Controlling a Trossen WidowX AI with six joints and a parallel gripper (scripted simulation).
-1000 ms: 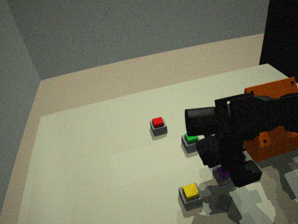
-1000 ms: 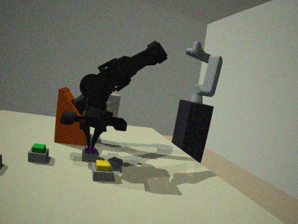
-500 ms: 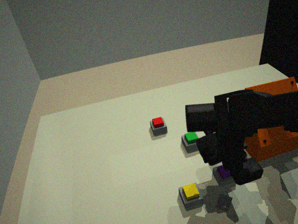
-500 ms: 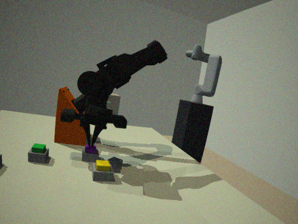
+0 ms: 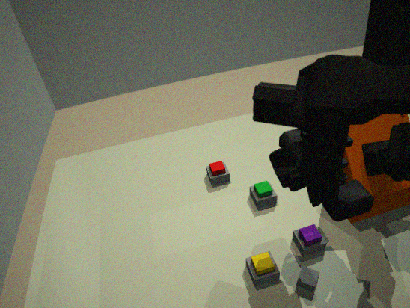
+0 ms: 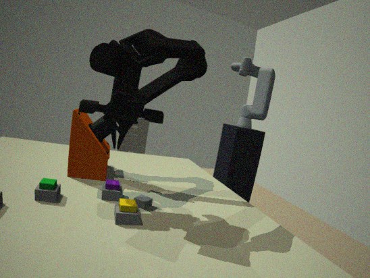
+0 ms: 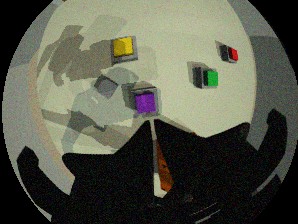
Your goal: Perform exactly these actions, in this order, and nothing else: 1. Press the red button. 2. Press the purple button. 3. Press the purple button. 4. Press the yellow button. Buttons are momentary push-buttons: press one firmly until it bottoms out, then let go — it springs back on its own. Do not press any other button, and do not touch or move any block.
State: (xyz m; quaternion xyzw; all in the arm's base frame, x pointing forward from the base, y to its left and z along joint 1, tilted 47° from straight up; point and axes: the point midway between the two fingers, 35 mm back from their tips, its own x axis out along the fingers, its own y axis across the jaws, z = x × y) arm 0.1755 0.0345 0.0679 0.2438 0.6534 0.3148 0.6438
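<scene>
Overhead, we see the hand (image 6: pixel 116 148) (image 7: pixel 152 124) well above the tabletop (image 5: pixel 123 224) (image 6: pixel 50 243) (image 7: pixel 175 30), its fingers together on nothing; the purple button (image 5: pixel 310 235) (image 6: pixel 113 184) (image 7: pixel 145 102) sits between the green (image 5: pixel 263 188) (image 6: pixel 48 183) (image 7: pixel 212 78) and yellow (image 5: pixel 262 263) (image 6: pixel 128 205) (image 7: pixel 123 47) ones.

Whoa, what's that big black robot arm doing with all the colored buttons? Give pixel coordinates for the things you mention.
It isn't touching any button right now. Its closed gripper (image 6: pixel 116 148) (image 7: pixel 152 124) hangs above the table, holding nothing. The red (image 5: pixel 217 167) (image 7: pixel 233 54), green (image 5: pixel 263 188) (image 6: pixel 48 183) (image 7: pixel 212 78), purple (image 5: pixel 310 235) (image 6: pixel 113 184) (image 7: pixel 145 102) and yellow (image 5: pixel 262 262) (image 6: pixel 127 205) (image 7: pixel 123 47) buttons are all popped up, and a gray block (image 5: pixel 307 282) (image 6: pixel 143 201) (image 7: pixel 106 86) sits near the purple and yellow ones.
</scene>
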